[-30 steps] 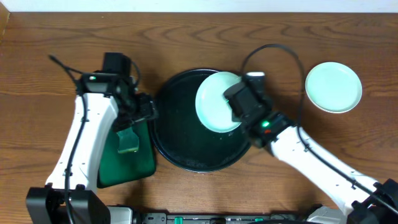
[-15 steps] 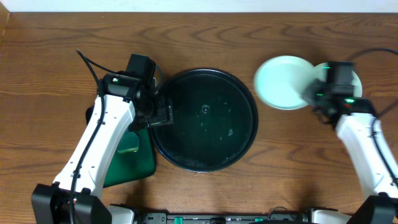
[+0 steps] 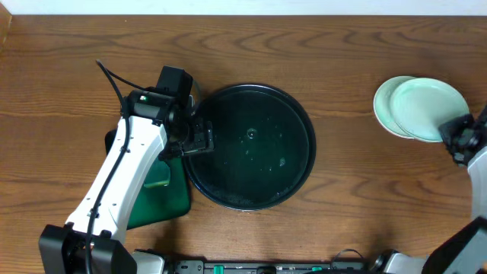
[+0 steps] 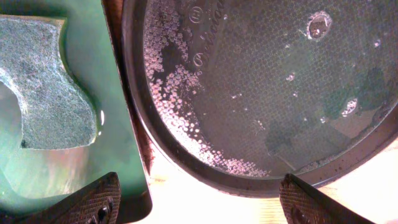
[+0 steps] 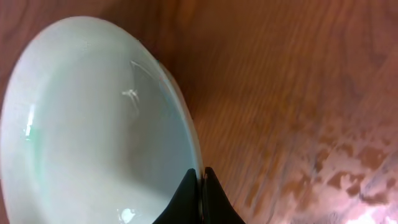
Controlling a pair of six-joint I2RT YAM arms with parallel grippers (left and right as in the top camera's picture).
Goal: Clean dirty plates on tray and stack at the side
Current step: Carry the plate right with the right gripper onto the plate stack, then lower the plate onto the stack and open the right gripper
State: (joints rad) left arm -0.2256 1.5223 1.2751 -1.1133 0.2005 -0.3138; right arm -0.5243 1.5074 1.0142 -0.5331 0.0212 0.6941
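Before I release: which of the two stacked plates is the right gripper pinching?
The upper plate, offset toward the right gripper, which is shut on its rim; the lower plate peeks out beneath.

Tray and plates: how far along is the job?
Done: the black tray holds no plates, only wet spots; one plate lies on the table at right. In hand: the right pincer is shut on the rim of a second plate, overlapping the first, not yet released. The left pincer hangs open at the tray's edge, sponge in the green tray. Left: release it. Only two plates show.
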